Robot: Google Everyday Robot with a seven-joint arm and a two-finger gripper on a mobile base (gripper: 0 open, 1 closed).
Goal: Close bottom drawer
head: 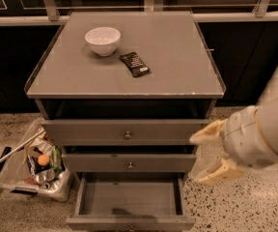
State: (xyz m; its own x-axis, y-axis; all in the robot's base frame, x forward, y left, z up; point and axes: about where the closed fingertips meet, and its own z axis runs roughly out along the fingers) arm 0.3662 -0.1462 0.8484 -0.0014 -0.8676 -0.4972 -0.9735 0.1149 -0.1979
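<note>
Bottom drawer [129,197] of the grey three-drawer cabinet: pulled well out toward the camera, lowest in the stack, just above the speckled floor [240,211]. The interior is a plain grey box. Its grey front panel runs along the lower picture edge, cut off there; the knob is only partly seen.

Middle grey drawer front [95,163] with a small round knob: slightly out. Top grey drawer front [86,131], also with a knob: slightly out, with a dark gap above it.

Cream two-finger claw [195,159]: at the cabinet's right side, level with the upper two drawer fronts, above the bottom drawer's right wall. Its fingers are spread apart, so it is open. Contact with the cabinet: cannot tell.

Grey surface [177,57] carries a white round bowl [103,40] and, just beside it, a dark flat packet [134,64].
</note>
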